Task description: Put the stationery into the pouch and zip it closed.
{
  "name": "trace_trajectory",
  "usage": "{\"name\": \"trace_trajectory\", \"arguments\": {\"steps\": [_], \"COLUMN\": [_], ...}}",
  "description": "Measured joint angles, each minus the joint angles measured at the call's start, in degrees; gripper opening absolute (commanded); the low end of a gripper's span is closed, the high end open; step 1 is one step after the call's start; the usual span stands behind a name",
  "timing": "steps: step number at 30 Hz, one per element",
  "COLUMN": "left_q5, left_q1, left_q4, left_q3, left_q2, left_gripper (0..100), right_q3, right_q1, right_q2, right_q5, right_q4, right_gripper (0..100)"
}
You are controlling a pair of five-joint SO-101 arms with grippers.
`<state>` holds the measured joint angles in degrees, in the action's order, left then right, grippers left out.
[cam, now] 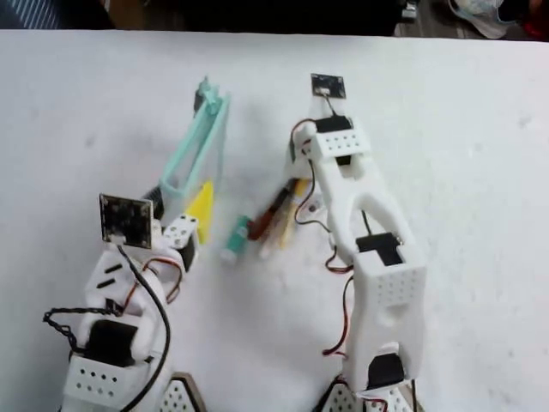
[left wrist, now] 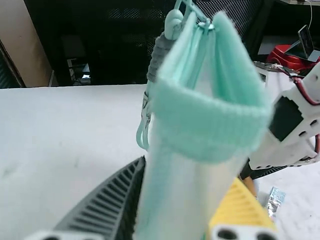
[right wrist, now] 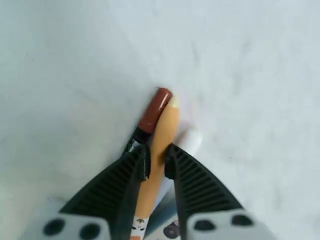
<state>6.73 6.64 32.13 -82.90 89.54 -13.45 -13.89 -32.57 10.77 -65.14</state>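
My left gripper is clamped on the near end of the mint pouch, one dark and one yellow finger on either side, holding it on edge with the mouth apparently gaping upward. My right gripper is closed on the orange pen, which lies on the white table touching a brown-capped pen and a white pen. A green-ended stick lies between the pens and the pouch. Beyond, the pouch runs away from me. I judge this the first pickup. Next comes a clean lift, then lining the pen up with the long opening.
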Motion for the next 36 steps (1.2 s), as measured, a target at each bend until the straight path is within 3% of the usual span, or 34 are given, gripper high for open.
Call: {"name": "trace_trajectory", "arguments": {"steps": [13,24,36], "left_q5": [0.2,0.2,0.2], "left_q1": [0.0,0.0,0.0], "left_q4": [4.7,5.1,5.1], "left_q3": [0.9,0.9,0.9], "left_q2": [1.0,1.0,1.0], "left_gripper": [19,19,19], "right_q3": [0.6,1.2,1.1], "right_q1": [-0.3,-0.3,-0.6], "right_q2": [4.6,4.4,1.7], "right_q5": [-1.4,-3.0,-3.4], "right_q4": [-5.0,-3.9,-3.2], "right_gripper": [2.2,23.8,24.3]}}
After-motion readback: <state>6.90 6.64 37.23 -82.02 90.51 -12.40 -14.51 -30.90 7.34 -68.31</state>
